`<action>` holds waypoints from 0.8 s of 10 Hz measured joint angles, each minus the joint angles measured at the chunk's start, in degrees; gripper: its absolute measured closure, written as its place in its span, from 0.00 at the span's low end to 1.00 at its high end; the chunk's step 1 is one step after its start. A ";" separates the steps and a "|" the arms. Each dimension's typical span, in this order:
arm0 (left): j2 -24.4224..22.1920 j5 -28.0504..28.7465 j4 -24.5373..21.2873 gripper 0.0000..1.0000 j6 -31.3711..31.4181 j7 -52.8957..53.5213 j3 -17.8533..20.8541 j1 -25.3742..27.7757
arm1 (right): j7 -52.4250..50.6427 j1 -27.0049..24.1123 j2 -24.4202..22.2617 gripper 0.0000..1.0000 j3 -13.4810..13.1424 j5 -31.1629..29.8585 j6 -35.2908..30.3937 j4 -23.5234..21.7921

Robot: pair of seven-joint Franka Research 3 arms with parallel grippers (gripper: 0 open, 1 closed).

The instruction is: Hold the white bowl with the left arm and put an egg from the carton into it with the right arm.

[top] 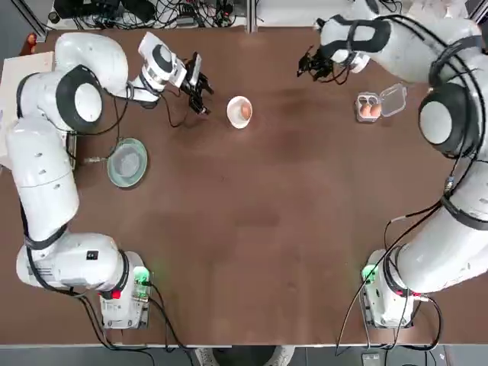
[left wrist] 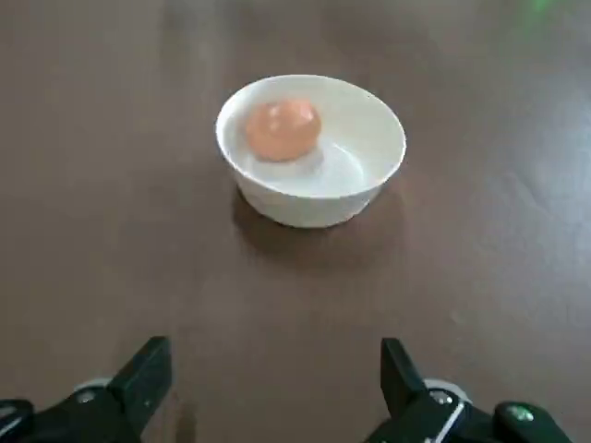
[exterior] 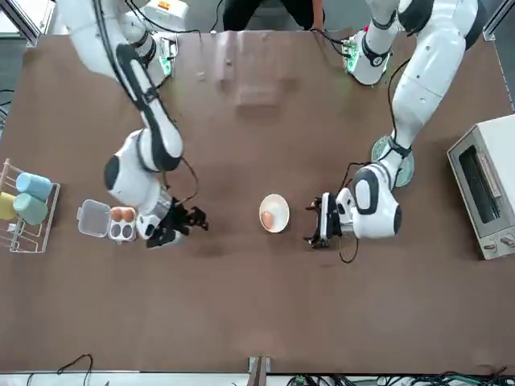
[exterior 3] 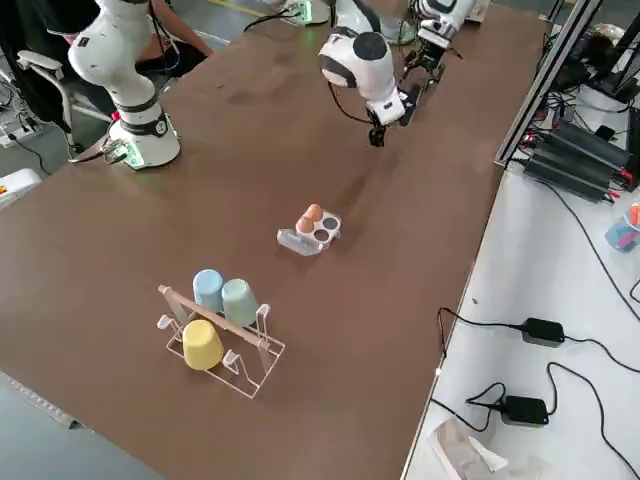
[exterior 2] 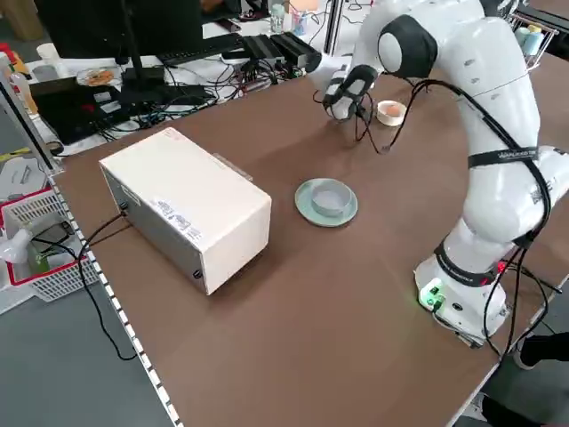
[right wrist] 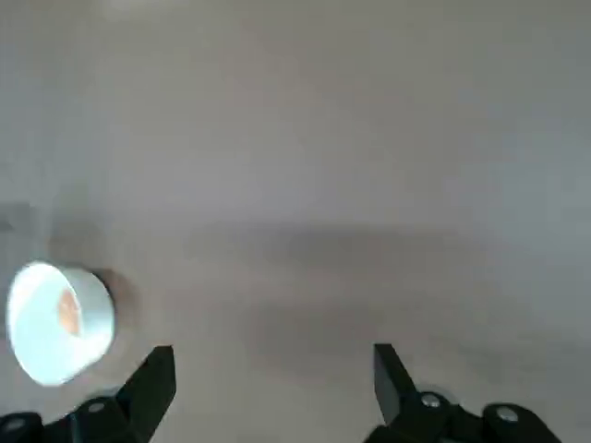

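The left arm [top: 53, 137] reaches to the far side of the table [top: 259, 229], and its left gripper [top: 200, 95] stays just beside the white bowl [top: 239, 111], fingers wide apart, not touching it. The right gripper [top: 314, 65] is also wide and empty, between bowl and carton [top: 378, 104]. One egg [top: 245, 112] lies inside the bowl.

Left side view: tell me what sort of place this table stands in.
Most likely a robotics lab, not a kitchen. A monitor and tangled cables crowd the bench behind the table, and the left arm is bolted to the tabletop.
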 joint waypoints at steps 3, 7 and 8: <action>-6.28 9.58 0.42 0.00 -6.71 0.01 6.01 3.77 | -0.18 -4.74 -6.20 0.04 -1.89 -13.39 -13.43 0.42; -11.51 21.55 3.48 0.00 -14.99 -9.47 11.07 6.27 | -0.12 -9.21 -13.57 0.00 -4.64 -22.20 -26.48 2.32; -12.65 23.23 4.25 0.00 -17.31 -13.57 11.43 6.31 | -0.11 -10.49 -14.79 0.00 -4.74 -24.36 -28.73 2.81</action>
